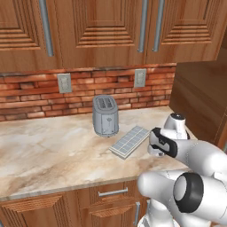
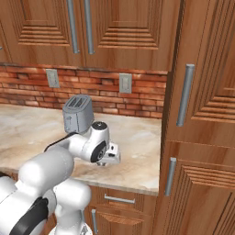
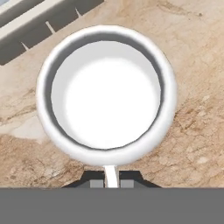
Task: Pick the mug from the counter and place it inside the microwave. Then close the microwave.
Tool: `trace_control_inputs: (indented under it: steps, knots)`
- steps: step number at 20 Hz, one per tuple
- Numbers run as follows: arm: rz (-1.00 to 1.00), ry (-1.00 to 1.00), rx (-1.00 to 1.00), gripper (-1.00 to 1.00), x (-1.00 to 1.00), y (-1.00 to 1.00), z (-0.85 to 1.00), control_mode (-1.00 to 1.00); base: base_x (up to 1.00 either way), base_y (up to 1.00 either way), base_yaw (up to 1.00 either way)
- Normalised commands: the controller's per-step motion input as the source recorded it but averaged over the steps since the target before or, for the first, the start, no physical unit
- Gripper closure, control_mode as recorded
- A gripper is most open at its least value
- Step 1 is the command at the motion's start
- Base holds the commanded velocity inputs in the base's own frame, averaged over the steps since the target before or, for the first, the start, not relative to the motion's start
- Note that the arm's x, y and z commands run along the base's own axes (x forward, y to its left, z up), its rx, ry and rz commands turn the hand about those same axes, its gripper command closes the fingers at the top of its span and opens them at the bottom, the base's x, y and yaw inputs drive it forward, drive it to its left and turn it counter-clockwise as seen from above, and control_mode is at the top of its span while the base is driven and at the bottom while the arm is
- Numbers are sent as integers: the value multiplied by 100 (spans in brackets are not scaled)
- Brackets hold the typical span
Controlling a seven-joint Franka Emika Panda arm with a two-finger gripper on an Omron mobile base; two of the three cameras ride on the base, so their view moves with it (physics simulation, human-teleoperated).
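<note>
Left base view: white arm reaches down over the near right part of the beige marbled stone counter (image 1: 53,150). The hand hides most of the small white mug (image 1: 154,151); only a sliver shows under it, just right of a flat grey slatted rack (image 1: 130,141). Grey two-slot toaster (image 1: 105,116) stands further back by the brick wall, well apart from the hand.

Right base view: wrist is bent down near the counter's front edge, gripper (image 2: 111,160) low on the stone. The mug is hidden by the hand here. Tall wooden cabinet (image 2: 202,137) stands right beside the work spot.

Hand view: looking straight down into the mug, rim round and level, sitting on the counter. Its thin handle points at the camera and sits between the two dark fingertips (image 3: 95,180), which are pressed together on it.

Risks, my read:
- A handle-only pinch is narrow, so the mug may swing or tip on lift.
- Rack edge lies close; a sideways drag could knock it.
- Cabinet side is near, so a wide swing toward the microwave could clip it.
</note>
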Motion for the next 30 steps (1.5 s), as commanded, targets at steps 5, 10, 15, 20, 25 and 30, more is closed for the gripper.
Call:
trace_control_inputs:
  steps: [5,10,15,20,25,30]
  knots:
    - [-7,0,0,100,0,36,13,-100,0,0,0]
    - [-1,-6,0,100,-41,15,53,-100,0,0,0]
    - [0,-10,0,100,-79,-4,69,-100,0,0,0]
    - [1,-9,0,100,-82,-12,63,-100,0,0,0]
    - [5,-8,0,100,-69,0,75,-100,0,0,0]
    - [8,-6,0,100,-49,4,85,-100,0,0,0]
